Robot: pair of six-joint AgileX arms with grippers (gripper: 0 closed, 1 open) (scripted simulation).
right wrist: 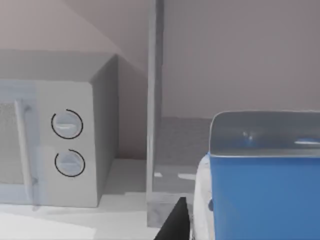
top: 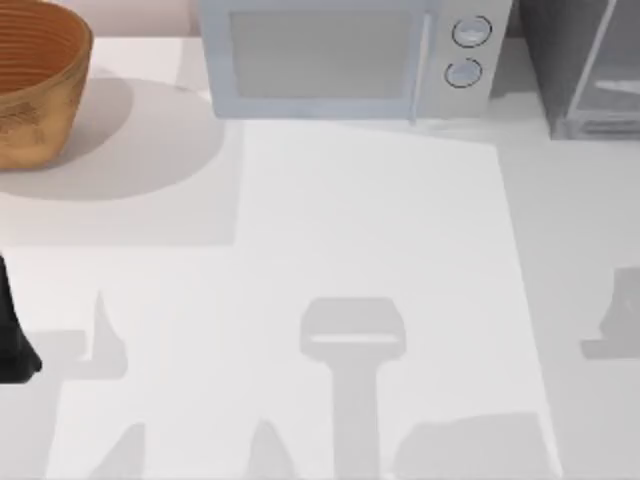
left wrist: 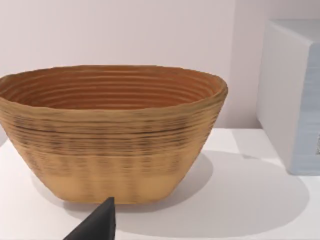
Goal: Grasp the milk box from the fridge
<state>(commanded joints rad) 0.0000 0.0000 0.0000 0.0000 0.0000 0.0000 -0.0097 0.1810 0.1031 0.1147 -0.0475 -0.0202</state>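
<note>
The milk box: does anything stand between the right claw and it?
Nothing visible does. In the right wrist view the milk box shows close ahead, beside a dark fingertip of the right claw, with the fridge's open frame edge off to one side, toward the microwave.

Woven basket (left wrist: 112,132) beside pale microwave (left wrist: 292,95) on table (left wrist: 240,210).

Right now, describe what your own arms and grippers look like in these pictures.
Little of them is in frame. The left arm is a matte black, tapering shape at the table's left edge. The left gripper's finger is a plain black, pointed wedge. The right gripper's finger is black and pointed too. I see no cables, markings or labels.
</note>
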